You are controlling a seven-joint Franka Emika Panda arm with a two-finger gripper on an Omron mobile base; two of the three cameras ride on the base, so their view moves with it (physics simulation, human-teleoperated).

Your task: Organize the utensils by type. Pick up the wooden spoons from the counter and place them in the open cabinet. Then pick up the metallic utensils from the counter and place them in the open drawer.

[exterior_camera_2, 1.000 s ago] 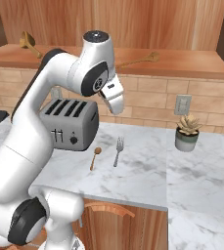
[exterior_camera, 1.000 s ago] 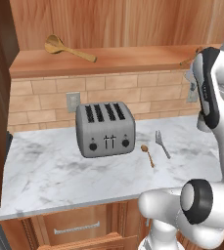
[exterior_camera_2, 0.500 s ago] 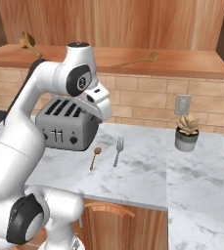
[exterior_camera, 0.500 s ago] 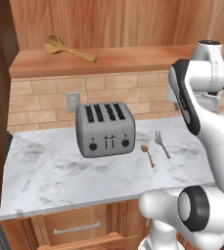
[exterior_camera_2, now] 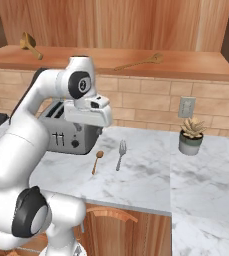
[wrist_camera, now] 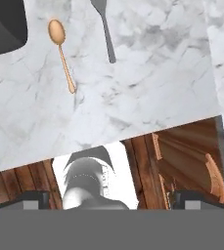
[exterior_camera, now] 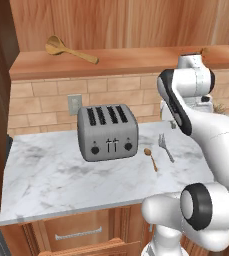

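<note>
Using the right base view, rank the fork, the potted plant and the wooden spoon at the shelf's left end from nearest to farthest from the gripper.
Gripper open, over the counter.
1. Fork, on the counter just below.
2. Potted plant, at the wall to the right.
3. Wooden spoon, up left on the cabinet shelf.

Two light-brown wooden spoons lie well apart on the reddish-brown open cabinet shelf (exterior_camera_2: 196,65): one (exterior_camera_2: 30,45) at the far left, the other (exterior_camera_2: 139,61) near the middle. On the white marble counter (exterior_camera_2: 151,175), a small coppery spoon (exterior_camera_2: 97,161) lies just beside a slim silver fork (exterior_camera_2: 120,154), in front of a grey four-slot toaster (exterior_camera_2: 68,132). A potted beige plant (exterior_camera_2: 192,135) stands to the right
</note>
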